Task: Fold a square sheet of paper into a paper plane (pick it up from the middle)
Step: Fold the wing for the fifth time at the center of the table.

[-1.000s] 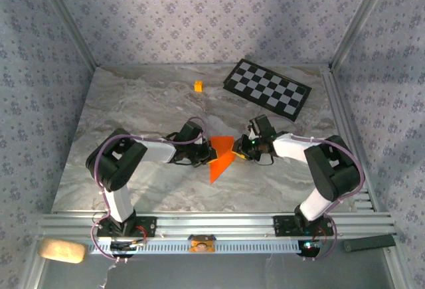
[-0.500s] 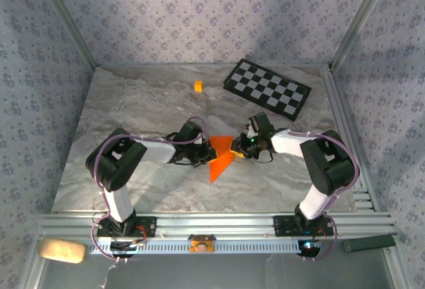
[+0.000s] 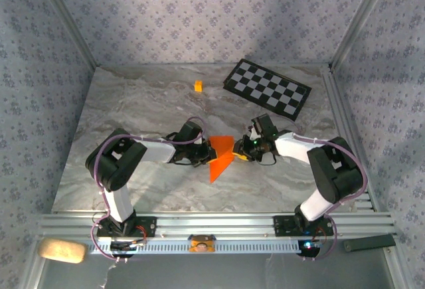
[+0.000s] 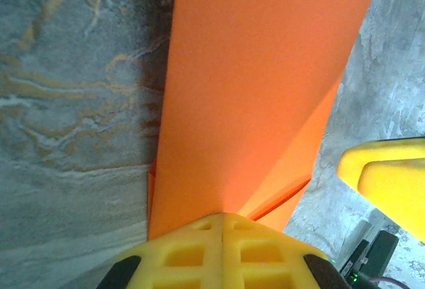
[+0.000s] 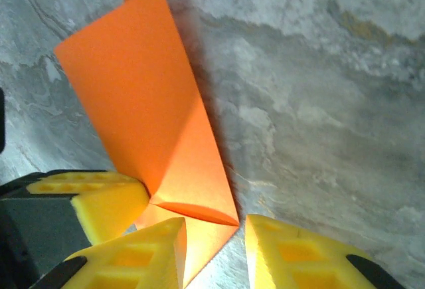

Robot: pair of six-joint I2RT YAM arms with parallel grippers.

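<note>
Marble bench (image 3: 141, 182) first: carries everything, arm bases bolted along its near edge.

Checkered board (image 3: 267, 94): lies flat toward the far right corner, well apart from the work and likely of no use to the fold.

Square sheet of paper (image 3: 221, 156): sits near the middle of the bench, a little toward the near edge, between the two arms. Already creased into an orange pointed shape, tip toward the near edge, one flap raised off the marble and the rest low against it. Judged partway to a plane, not yet a narrow dart.

Left end effector (image 3: 202, 153): closed tight on the sheet's left side, yellow pads (image 4: 222, 249) meeting with the orange layer running straight out from between them. Probably there as an anchor, so the paper does not slide while the other side is worked.

Right end effector (image 3: 240, 151): jaws a little apart, straddling the sheet's lower right corner (image 5: 216, 236) without pinching it. Seems placed to take or press that corner for the next crease.

Small orange cube (image 3: 198, 86): alone near the far edge, well apart from the sheet.

No container among these.
</note>
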